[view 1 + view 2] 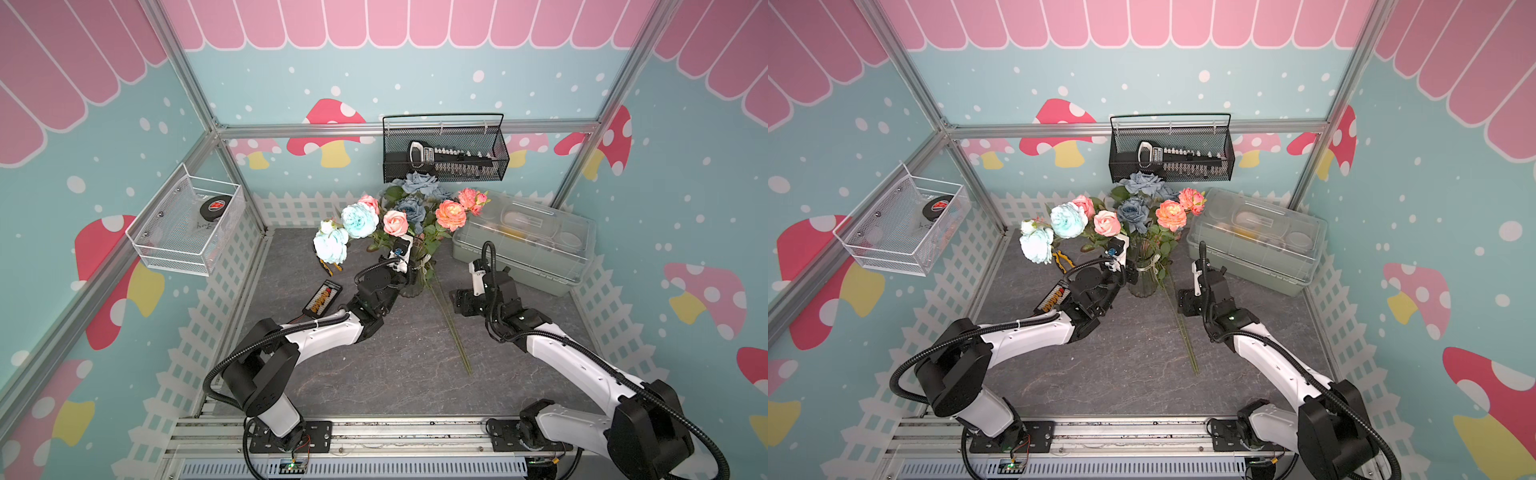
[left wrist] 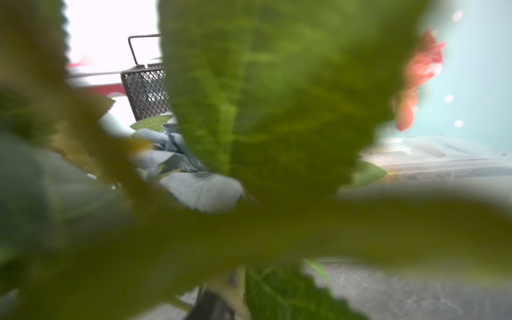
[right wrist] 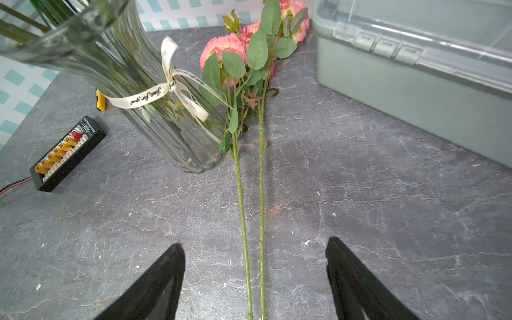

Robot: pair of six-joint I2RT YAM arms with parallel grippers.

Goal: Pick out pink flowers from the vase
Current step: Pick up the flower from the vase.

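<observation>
Grey tabletop (image 3: 388, 194), right hand (image 3: 254, 241) wide near two pink flowers (image 3: 221, 48), left hand (image 1: 403, 249) hidden by leaves (image 2: 277, 110), grip unclear.

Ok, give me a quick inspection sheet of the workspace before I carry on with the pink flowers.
Surface: grey marbled tabletop, small pale specks.
Job's things: vase upright, holding pink flowers among blue roses; two pink stems lie beside it.
Clutter: connector board, yellow-handled pliers, lidded plastic box.
Grippers: left claw in the foliage by the vase, opening hidden; right claw open, empty, above the lying stems.
Cables: red and black wires off the connector board; black hoses along both arms.
Surroundings: black mesh basket and white mesh basket on the walls, each holding something.
</observation>
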